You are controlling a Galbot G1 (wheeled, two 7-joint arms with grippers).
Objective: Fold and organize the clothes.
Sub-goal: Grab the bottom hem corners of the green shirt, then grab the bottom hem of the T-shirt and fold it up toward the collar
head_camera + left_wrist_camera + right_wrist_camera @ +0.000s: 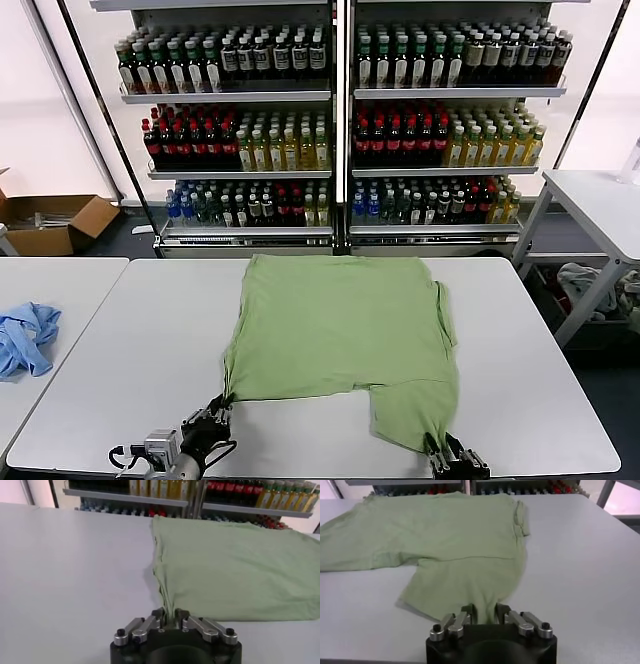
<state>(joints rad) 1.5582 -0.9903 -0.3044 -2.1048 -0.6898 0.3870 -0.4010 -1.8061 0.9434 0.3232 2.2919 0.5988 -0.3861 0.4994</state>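
**Both hands pinch the shirt's near edge**

At 7 o'clock, the left hand (218,408) is clamped on a corner of the light green cotton shirt (345,330). At 5 o'clock, the right hand (440,446) grips its hanging flap. The shirt lies spread on the white surface (150,350); bottle shelves (340,120) stand at 12 o'clock.

Right tool (485,611) pinching green shirt (445,545) edge; shirt spread on white table (580,570).
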